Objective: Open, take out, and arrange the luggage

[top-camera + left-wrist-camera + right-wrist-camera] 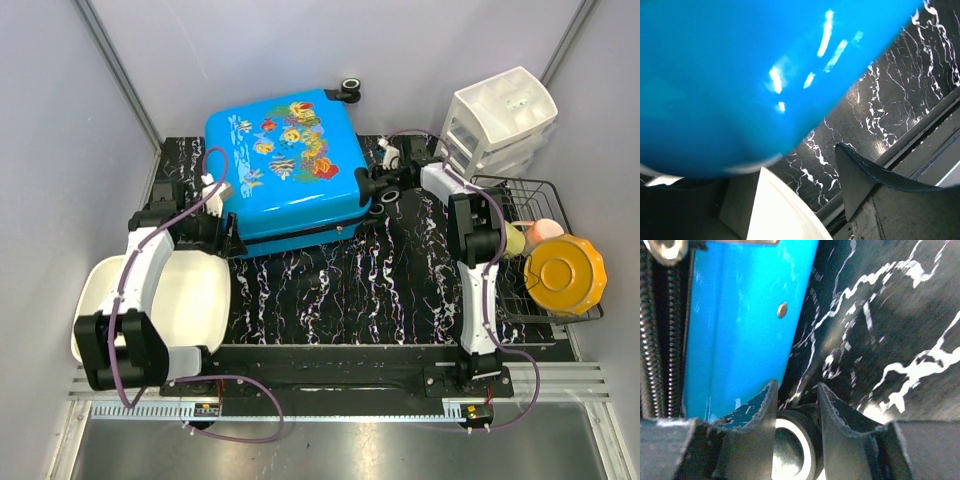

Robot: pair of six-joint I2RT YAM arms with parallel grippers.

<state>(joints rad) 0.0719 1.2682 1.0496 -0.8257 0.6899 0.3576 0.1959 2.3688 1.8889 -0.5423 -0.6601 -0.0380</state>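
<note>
Between jaws of right tool [796,386] sits a luggage [740,325] wheel [790,445], grip unclear; left tool [222,192] unclear too.

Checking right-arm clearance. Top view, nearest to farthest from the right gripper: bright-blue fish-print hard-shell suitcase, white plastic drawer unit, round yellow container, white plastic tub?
1. Blue suitcase, at the right gripper.
2. White drawer unit, back right.
3. Yellow container, in the wire basket, right edge.
4. White tub, front left.
</note>
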